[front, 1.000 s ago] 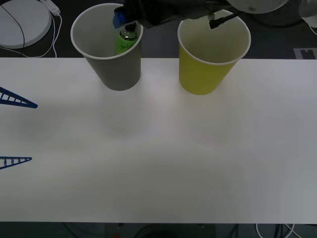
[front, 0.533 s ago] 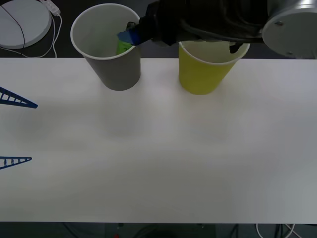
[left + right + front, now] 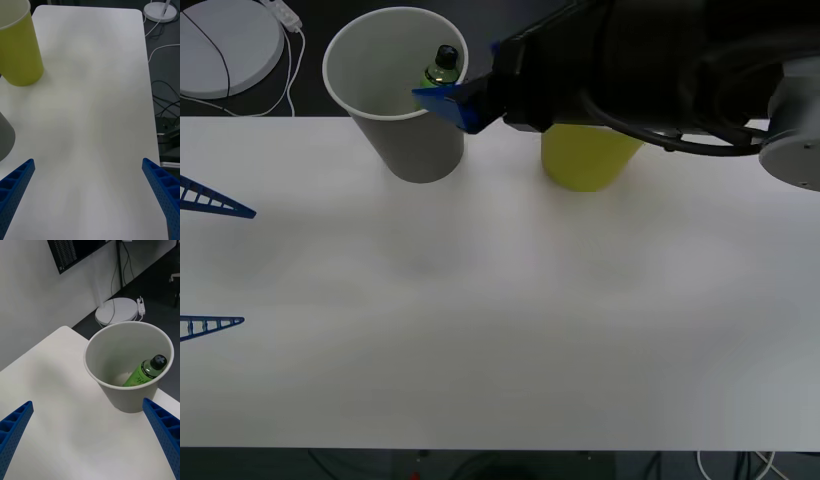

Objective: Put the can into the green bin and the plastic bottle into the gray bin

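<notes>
Tabletop (image 3: 500, 330) white, dark floor beyond. Plastic bottle (image 3: 147, 371) leans inside gray bin (image 3: 412, 140). Right tool (image 3: 455, 105) beside that bin, fingers apart, empty. Right arm hides green bin's (image 3: 585, 165) rim. Left tool (image 3: 205, 260) parked apart, well left of the gray bin.

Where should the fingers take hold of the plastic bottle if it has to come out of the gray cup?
Probably by its black cap, coming straight down from above: the plastic bottle leans against the wall of the gray bin, cap uppermost near the rim, so the walls block any side approach.
</notes>
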{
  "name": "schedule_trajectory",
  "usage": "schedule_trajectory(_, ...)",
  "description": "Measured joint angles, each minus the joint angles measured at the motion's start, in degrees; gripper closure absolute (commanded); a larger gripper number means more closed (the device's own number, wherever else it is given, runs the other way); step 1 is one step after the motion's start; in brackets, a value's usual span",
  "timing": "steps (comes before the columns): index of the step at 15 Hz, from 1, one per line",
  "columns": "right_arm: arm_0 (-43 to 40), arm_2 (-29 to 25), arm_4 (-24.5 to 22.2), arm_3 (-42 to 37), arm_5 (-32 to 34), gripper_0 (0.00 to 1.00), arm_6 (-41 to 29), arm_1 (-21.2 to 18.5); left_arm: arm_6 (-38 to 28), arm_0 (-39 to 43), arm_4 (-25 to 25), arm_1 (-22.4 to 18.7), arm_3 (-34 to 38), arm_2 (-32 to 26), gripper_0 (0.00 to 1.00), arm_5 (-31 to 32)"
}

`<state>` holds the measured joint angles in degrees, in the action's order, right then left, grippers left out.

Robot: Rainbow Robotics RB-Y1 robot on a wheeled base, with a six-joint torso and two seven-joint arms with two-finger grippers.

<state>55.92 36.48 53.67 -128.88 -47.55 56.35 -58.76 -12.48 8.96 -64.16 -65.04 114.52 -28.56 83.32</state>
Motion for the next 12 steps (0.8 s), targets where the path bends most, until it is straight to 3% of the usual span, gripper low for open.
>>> schedule_trajectory(7, -5.1, 2.9, -5.5, -2.8, 13.8, 0.0, -0.6, -7.4, 0.0, 0.0, 0.0, 0.0, 0.0, 0.0, 0.0, 0.0)
schedule_trajectory(12, -6.7, 8.0, -11.8, -3.6, 25.8, 0.0, -3.9, -13.3, 0.0, 0.0, 0.0, 0.0, 0.0, 0.0, 0.0, 0.0)
